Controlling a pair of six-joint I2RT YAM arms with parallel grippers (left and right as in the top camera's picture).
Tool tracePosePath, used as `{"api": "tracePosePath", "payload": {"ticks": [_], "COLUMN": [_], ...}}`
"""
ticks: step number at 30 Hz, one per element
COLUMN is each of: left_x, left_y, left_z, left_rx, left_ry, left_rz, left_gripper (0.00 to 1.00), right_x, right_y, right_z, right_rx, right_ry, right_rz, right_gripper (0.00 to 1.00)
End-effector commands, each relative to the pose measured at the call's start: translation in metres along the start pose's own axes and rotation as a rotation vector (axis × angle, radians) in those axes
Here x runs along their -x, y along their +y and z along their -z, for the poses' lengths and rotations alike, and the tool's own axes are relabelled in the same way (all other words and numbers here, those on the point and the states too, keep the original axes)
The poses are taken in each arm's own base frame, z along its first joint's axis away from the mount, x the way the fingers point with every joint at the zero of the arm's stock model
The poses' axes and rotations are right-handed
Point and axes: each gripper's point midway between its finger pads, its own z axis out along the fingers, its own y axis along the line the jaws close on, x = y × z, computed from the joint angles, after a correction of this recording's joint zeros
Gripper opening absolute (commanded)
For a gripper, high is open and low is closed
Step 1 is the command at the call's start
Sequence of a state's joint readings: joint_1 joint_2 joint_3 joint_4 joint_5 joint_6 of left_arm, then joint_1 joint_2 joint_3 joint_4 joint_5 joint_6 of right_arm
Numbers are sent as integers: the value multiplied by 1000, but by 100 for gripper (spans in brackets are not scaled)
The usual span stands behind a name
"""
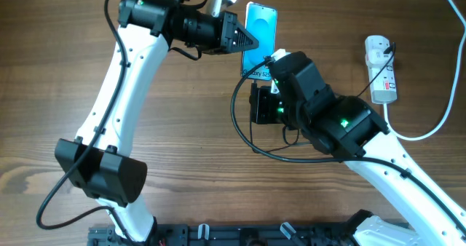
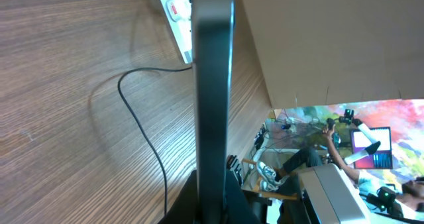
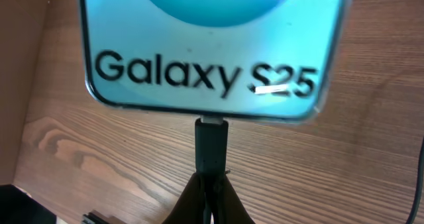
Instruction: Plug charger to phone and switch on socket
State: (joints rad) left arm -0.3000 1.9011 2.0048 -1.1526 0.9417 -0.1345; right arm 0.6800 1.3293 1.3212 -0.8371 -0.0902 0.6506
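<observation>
The phone has a turquoise face and black lettering reading "Galaxy S25". My left gripper is shut on its left edge; in the left wrist view the phone shows edge-on, running up from between the jaws. My right gripper is shut on the charger's black connector, whose tip sits at the middle of the phone's bottom edge. The thin black charger cable loops under the right arm. The white socket lies at the right, apart from both grippers.
A thick white lead runs from the socket toward the right edge of the wooden table. The socket and the thin cable also show in the left wrist view. A black rail lies along the front edge.
</observation>
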Motion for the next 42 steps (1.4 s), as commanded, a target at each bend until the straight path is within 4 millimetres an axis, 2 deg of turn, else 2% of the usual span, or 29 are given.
{"api": "tracePosePath", "payload": {"ticks": [1,12,19,21,24,31,42], "left_x": [4,3,0,-2,-2,1,0], "left_y": [-7,-6,-9,-20,-20,-6,-5], "left_z": [15,18,18,19,19,18,18], "left_rx": [-25,-32,-50,-115,-115,-33,-30], "left_ry": [-32,-29,-20,-10,-10,-23,-21], "left_rz": [-36,-50,-56,-58,-62,-61,-61], "left_gripper": [4,4,4,4,4,4,4], "right_x": [0,6,9,7,7,5,7], "right_y": [14,24,17,20,20,19,20], "right_z": [8,9,8,8,8,8,9], "right_rx": [70,117,77,91,91,91,94], "right_ry": [13,-8,-29,-17,-16,-8,-20], "right_rz": [28,55,29,30,29,30,41], "right_gripper": [4,4,4,4,4,4,4]}}
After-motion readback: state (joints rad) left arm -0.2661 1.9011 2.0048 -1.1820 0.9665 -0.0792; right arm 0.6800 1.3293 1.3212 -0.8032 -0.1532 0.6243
